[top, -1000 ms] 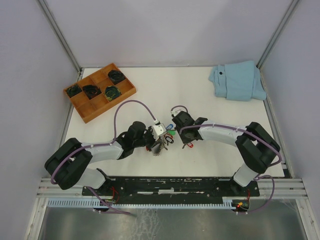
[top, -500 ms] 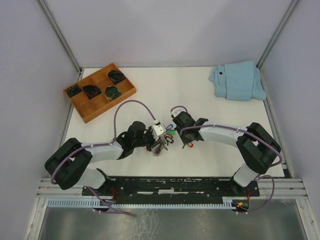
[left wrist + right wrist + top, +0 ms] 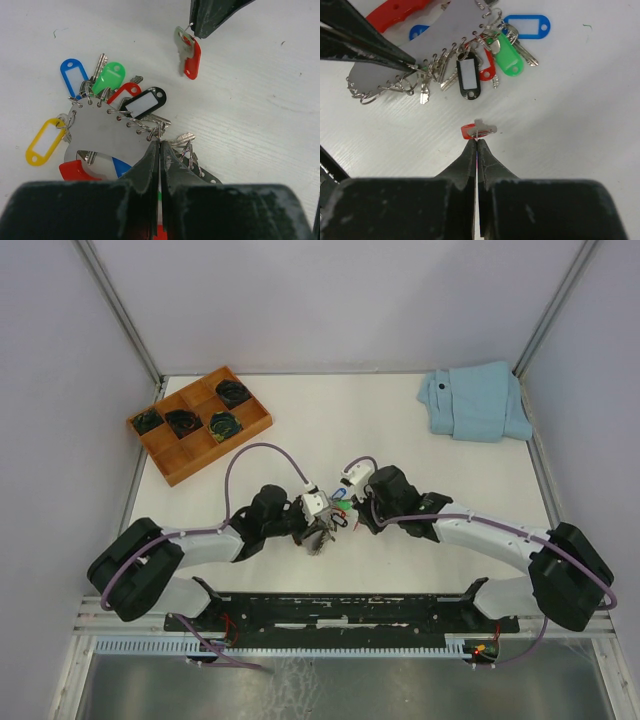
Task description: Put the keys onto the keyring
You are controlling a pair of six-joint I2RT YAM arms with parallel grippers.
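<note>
left gripper (image 3: 160, 142): pinching wire loop (image 3: 155, 131) of grey-plate keyring (image 3: 97, 127), lower centre
right gripper (image 3: 477, 142): pinching small silver red-tagged key (image 3: 479, 130)
tip: line key hole with loop, go slow

Grey keyring (image 3: 100, 130) carrying a blue tag (image 3: 72, 75), green tag (image 3: 111, 76), yellow tag (image 3: 45, 141) and black tag (image 3: 145, 102) (white window inside). Silver key (image 3: 184, 40) with red tag (image 3: 192, 62) held above white table (image 3: 260, 115).
</note>
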